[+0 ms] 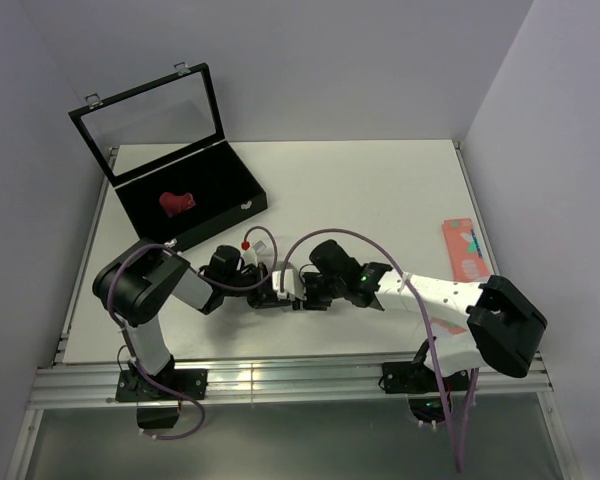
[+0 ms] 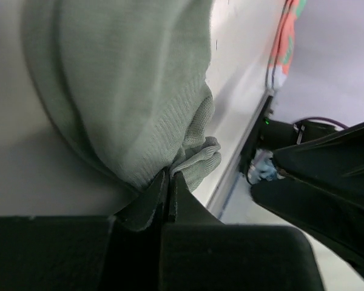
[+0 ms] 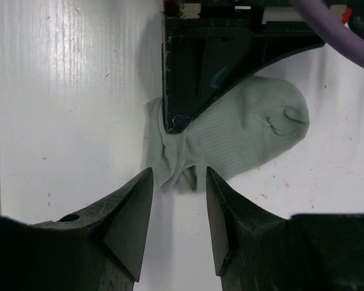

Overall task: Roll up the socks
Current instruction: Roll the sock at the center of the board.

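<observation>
The short grey sock (image 3: 249, 133) lies flat on the white table, toe to the right in the right wrist view. My left gripper (image 2: 168, 177) is shut on the sock's cuff edge (image 2: 197, 160); its black fingers (image 3: 188, 91) show over the cuff in the right wrist view. My right gripper (image 3: 179, 179) is open, its tips just short of the bunched cuff, one on each side. In the top view both grippers (image 1: 276, 290) (image 1: 304, 292) meet at the near middle and hide the sock. A red fabric bundle (image 1: 177, 203), apparently the long sock, lies in the black box.
The black box (image 1: 220, 205) with its clear lid raised stands at the back left. A salmon-pink sock with teal and white patches (image 1: 462, 250) lies at the right edge, also in the left wrist view (image 2: 285, 42). The table's near edge (image 1: 280, 355) is close behind the grippers.
</observation>
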